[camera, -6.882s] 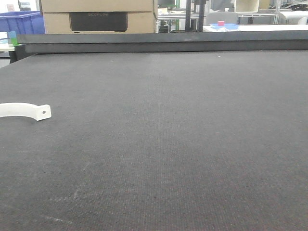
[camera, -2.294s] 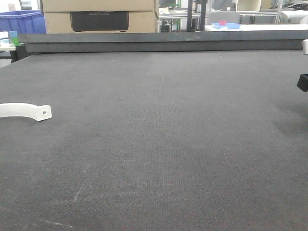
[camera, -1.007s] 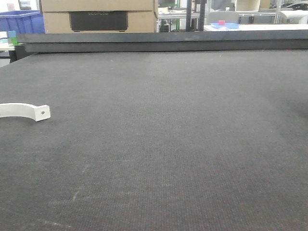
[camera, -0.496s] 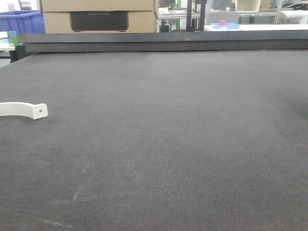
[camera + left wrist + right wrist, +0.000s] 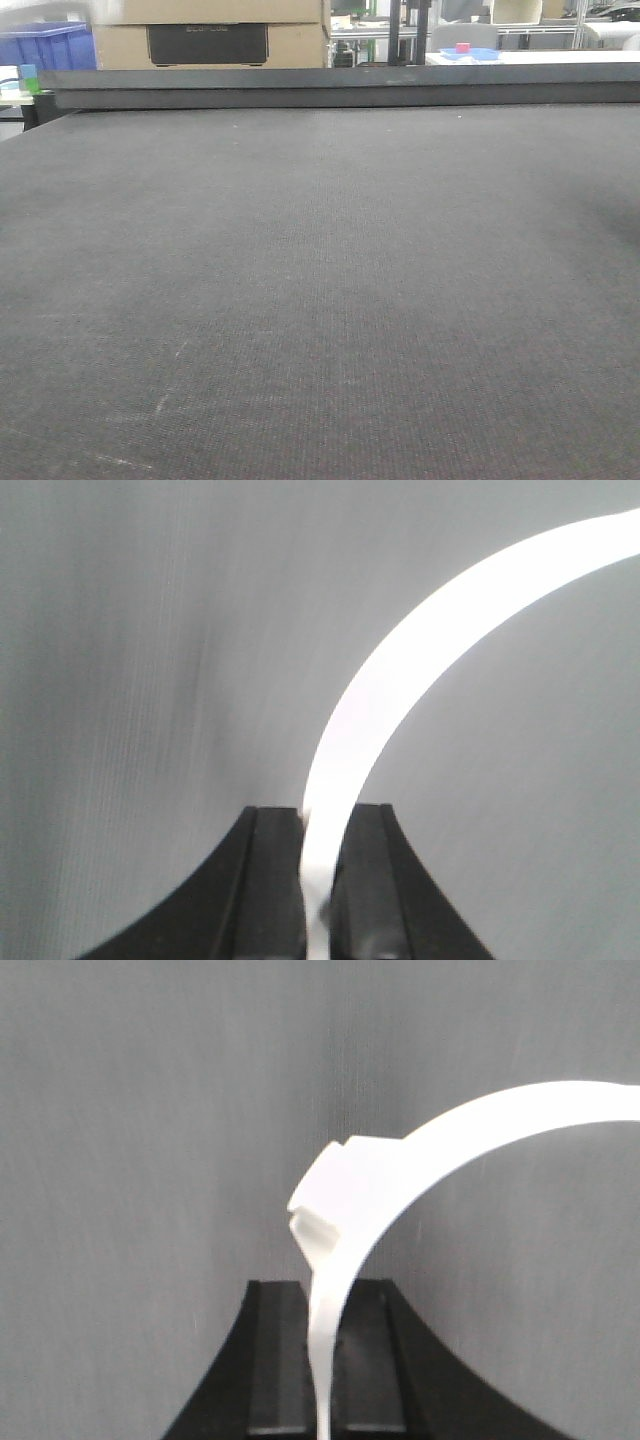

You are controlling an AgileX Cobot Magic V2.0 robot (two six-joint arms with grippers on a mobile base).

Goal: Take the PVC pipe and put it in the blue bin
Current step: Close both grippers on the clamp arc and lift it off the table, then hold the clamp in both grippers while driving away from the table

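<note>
Matt cloth tbl (image 5: 320,300) (plastic pipe (image 5: 385,680))

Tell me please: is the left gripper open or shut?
Shut. The left gripper clamps the white PVC piece between its black fingers.

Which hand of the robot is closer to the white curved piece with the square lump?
Right. The right fingers are clamped on that lumpy piece. The left fingers grip a plain white strip, with no lump in view.
</note>
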